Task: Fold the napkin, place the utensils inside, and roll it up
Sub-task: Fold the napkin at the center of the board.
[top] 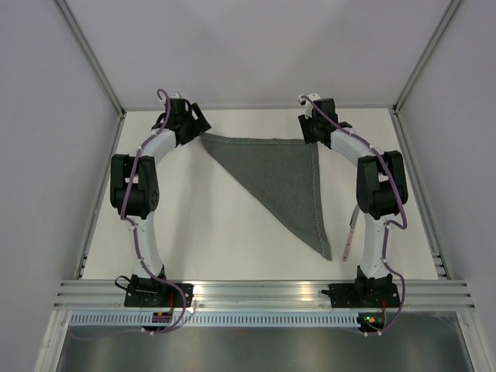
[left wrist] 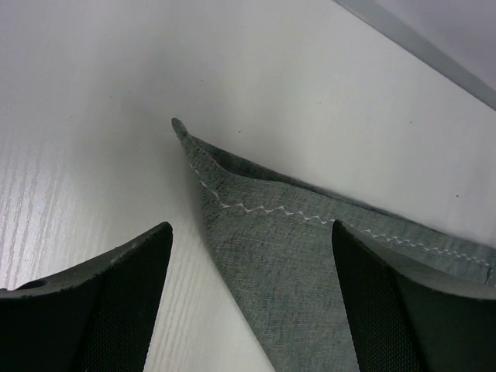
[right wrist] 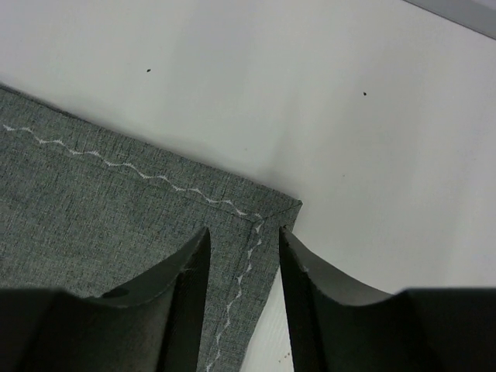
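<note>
The dark grey napkin [top: 283, 174] lies folded into a triangle, with a shorter hemmed edge along the far side and its point toward the near right. My left gripper [top: 200, 124] is open wide over the napkin's far left corner [left wrist: 279, 263], the fingers [left wrist: 116, 294] apart on either side. My right gripper [top: 310, 133] is open, its jaws straddling the stitched hem at the far right corner [right wrist: 93, 209]. A slender pale utensil [top: 350, 235] lies on the table beside the right arm's base, right of the napkin's point.
The white table [top: 201, 225] is bounded by metal rails [top: 263, 291] at the near edge and side frames. White walls close in the back and sides. Both arms reach to the far end of the table.
</note>
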Controlling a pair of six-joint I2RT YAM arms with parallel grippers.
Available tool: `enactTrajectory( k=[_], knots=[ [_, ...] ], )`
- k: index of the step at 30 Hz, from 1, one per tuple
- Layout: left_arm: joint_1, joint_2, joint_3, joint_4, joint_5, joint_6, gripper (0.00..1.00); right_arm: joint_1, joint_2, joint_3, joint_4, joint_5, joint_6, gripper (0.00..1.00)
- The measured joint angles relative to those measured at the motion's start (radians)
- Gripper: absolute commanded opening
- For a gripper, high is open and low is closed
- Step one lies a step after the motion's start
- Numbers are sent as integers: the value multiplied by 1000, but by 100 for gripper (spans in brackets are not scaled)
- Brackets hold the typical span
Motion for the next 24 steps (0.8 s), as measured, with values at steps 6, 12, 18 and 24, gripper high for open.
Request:
enactTrajectory(
  k=[6, 12, 18, 24],
  knots=[
    [0, -19, -5, 15, 4, 0, 75, 0, -107, -84, -67, -50, -13, 30],
    [0, -3, -13, 13, -1, 0, 62, 0, -318, -245, -129, -142, -37, 18],
    [0, 60, 6, -11, -58, -1, 58, 0, -385, -362, -180, -241, -72, 11],
    [0, 128, 71, -64, -107, -1, 57, 0, -386, -441, -258, -264, -132, 10]
  ],
)
